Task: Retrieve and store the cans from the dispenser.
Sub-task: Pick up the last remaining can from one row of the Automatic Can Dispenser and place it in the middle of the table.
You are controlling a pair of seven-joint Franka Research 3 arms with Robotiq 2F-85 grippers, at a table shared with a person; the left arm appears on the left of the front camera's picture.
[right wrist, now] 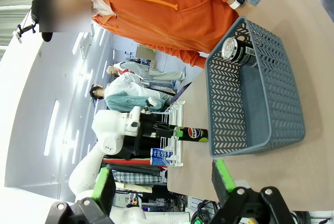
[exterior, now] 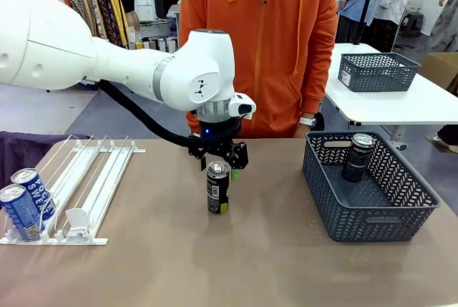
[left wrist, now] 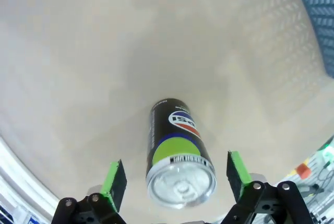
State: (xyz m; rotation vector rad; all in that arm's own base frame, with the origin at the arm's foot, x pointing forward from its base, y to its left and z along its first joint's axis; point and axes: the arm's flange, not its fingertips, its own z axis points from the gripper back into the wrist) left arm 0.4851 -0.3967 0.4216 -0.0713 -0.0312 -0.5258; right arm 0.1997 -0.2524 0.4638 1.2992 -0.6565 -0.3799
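Note:
A dark can with a green band stands upright at the table's middle. My left gripper hangs just over its silver top, open, a finger on either side. In the left wrist view the can sits between the green pads with a gap on both sides of my left gripper. The white dispenser lies at the left, with two blue cans at its front lip. Another dark can stands in the grey basket. My right gripper is open and holds nothing.
A person in an orange hoodie stands at the far edge, behind the left arm. A second grey basket rests on a white table at the back right. Bare tabletop lies between the standing can and the near basket.

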